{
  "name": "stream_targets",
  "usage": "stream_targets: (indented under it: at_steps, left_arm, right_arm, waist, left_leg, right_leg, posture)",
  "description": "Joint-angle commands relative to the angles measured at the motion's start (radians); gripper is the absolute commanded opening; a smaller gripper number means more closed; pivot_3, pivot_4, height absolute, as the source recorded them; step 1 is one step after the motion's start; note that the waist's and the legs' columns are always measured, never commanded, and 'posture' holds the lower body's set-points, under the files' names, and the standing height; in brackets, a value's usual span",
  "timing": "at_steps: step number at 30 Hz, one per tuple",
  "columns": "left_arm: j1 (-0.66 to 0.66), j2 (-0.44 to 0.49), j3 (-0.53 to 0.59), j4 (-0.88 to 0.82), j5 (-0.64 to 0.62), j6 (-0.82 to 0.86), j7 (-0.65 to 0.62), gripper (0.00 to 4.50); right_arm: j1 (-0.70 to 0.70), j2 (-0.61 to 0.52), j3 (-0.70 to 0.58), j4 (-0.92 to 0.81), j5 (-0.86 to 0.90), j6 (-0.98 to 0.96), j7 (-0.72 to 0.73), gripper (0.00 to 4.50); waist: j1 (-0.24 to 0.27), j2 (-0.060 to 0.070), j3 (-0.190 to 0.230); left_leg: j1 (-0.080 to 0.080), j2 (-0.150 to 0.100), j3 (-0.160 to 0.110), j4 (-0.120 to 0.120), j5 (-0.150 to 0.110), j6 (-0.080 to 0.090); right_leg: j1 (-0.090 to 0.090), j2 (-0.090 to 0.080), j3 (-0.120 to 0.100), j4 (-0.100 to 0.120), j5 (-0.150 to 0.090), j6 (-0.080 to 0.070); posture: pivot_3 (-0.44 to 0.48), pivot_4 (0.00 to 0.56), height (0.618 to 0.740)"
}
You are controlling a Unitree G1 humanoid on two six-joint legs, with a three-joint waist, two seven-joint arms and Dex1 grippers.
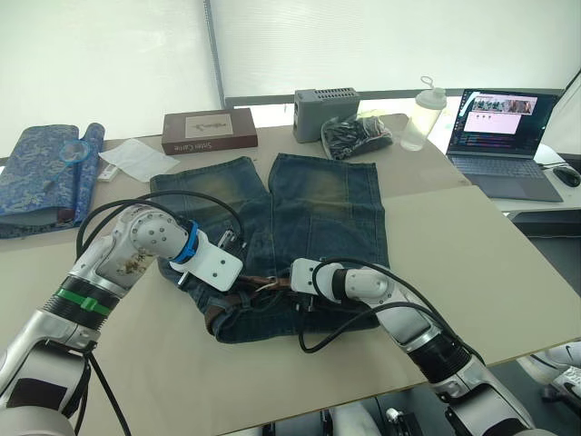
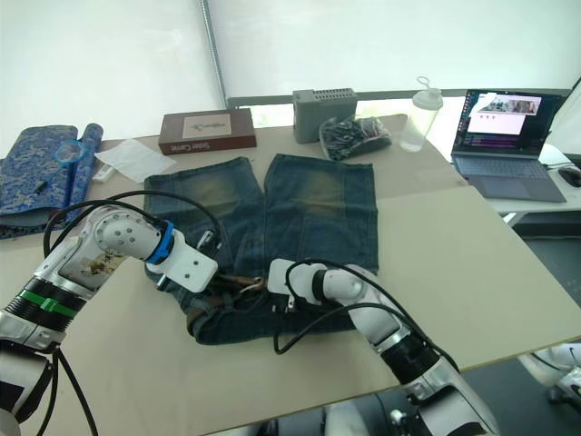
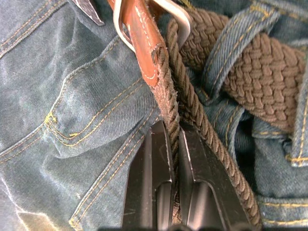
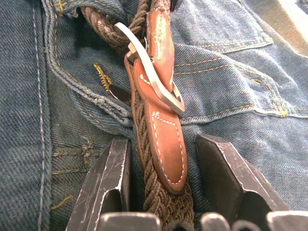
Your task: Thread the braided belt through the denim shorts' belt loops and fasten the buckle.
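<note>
Two tools: left tool (image 3: 174,144) pinches braided belt (image 3: 269,82) lying along waistband; right tool (image 4: 163,159) spread.

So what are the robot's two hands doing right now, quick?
Left gripper: shut on the braided belt.
Right gripper: open, its fingers on either side of the belt's leather end, below the buckle.

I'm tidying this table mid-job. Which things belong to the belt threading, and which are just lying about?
In use: braided belt, buckle, denim shorts, belt loops, left gripper shut on the belt, right gripper open around it.

Lying about: laptop, bottle, brown box, grey box, blue patterned cloth.
</note>
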Motion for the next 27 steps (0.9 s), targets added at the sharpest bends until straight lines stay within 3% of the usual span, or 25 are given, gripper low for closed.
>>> stream_targets:
  at_steps: [1, 12, 18, 27]
  left_arm:
    - [-0.043, -0.009, 0.003, 0.018, 0.035, -0.047, 0.023, 0.0]
    - [-0.071, -0.104, -0.009, -0.043, -0.009, -0.052, -0.017, 0.0]
    - [-0.003, -0.134, 0.025, -0.161, -0.107, 0.192, -0.068, 0.0]
    - [0.09, -0.137, 0.033, -0.254, -0.095, 0.333, -0.032, 0.0]
  right_arm:
    - [-0.004, 0.002, -0.029, -0.042, 0.014, 0.003, -0.002, 2.19]
    - [-0.017, 0.006, -0.027, -0.034, 0.014, 0.0, 0.002, 2.19]
    - [-0.006, 0.013, -0.037, -0.043, 0.017, 0.016, -0.009, 2.19]
    - [0.055, -0.018, -0.118, -0.174, 0.141, 0.175, 0.055, 2.19]
  waist:
    - [0.0, 0.0, 0.0]
    - [0.0, 0.0, 0.0]
    - [-0.001, 0.0, 0.0]
    - [0.004, 0.0, 0.0]
  left_leg:
    - [0.0, 0.0, 0.0, 0.0, 0.0, 0.0]
    - [0.0, 0.0, 0.0, 0.0, 0.0, 0.0]
    - [0.0, 0.0, 0.0, 0.0, 0.0, 0.001]
    - [0.0, 0.0, 0.0, 0.0, 0.0, 0.001]
  right_leg:
    - [0.0, 0.0, 0.0, 0.0, 0.0, 0.0]
    - [0.0, 0.0, 0.0, 0.0, 0.0, 0.0]
    - [0.0, 0.0, 0.0, 0.0, 0.0, 0.0]
    - [0.001, 0.0, 0.0, 0.0, 0.0, 0.0]
  posture:
    - [0.0, 0.15, 0.74]
    - [0.0, 0.15, 0.74]
    - [0.0, 0.15, 0.74]
    - [0.0, 0.15, 0.74]
